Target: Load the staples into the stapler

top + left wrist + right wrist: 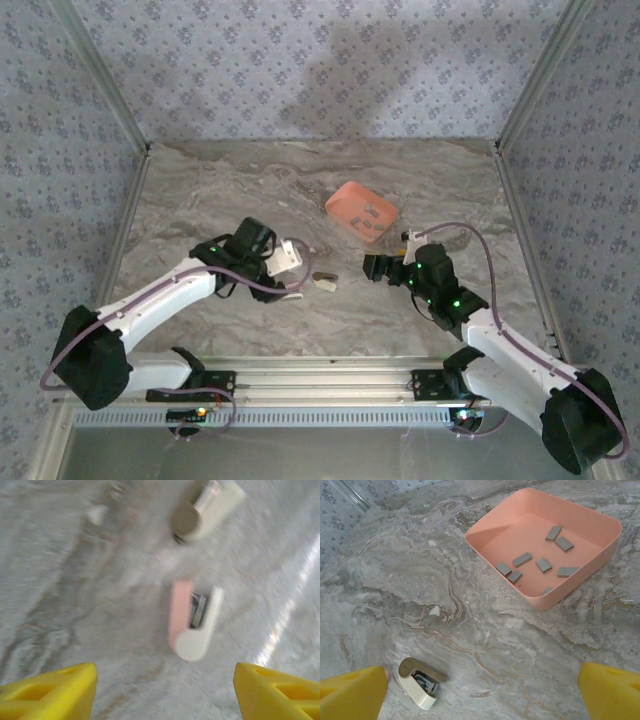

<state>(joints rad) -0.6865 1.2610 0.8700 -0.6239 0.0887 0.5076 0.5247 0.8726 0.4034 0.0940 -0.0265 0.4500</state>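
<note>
Lying on counter (pixel 75 580), stapler (pixel 192 620) sits dead ahead of left pincer (pixel 164 692); jaws spread, empty; stapler's long axis crosswise to closing line. Right pincer (pixel 480 695) likewise spread, nearer staples (pixel 522 559) in tray (pixel 540 602).

Both arms reach inward, left pincer (pixel 293 258) and right pincer (pixel 372 268) facing, jaws spread wide.

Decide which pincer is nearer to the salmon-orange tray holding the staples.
Right. The right pincer is just on the near side of the tray, facing it; the left pincer is farther off to its left, pointing at the stapler.
</note>
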